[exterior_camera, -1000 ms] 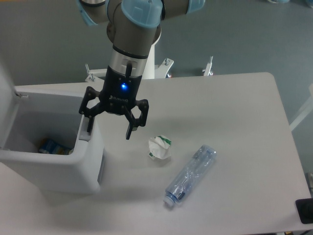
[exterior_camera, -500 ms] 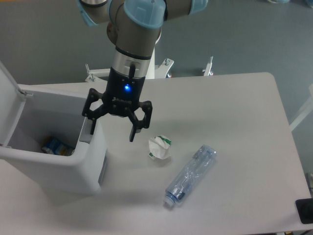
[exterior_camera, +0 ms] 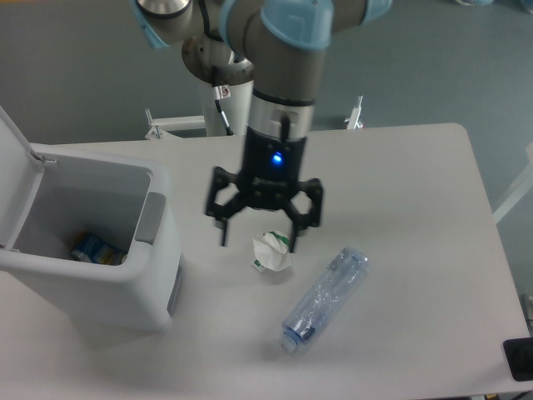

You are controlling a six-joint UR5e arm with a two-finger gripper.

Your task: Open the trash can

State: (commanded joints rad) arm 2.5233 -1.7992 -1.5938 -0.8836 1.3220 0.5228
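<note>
The white trash can (exterior_camera: 92, 287) stands at the left of the table with its lid (exterior_camera: 15, 171) swung up and back, so the inside shows. A grey latch (exterior_camera: 150, 218) sits on its right rim, and some packaging (exterior_camera: 93, 248) lies at the bottom. My gripper (exterior_camera: 260, 237) hangs open to the right of the can, apart from it, high above a crumpled white and green carton (exterior_camera: 271, 252). Nothing is between its fingers.
A clear plastic bottle (exterior_camera: 323, 298) lies on its side right of the carton. The table (exterior_camera: 408, 183) ends at the right and the front. A dark object (exterior_camera: 518, 358) sits at the lower right corner.
My gripper has moved right, away from the can's right rim, to above the carton. The lid is still open.
</note>
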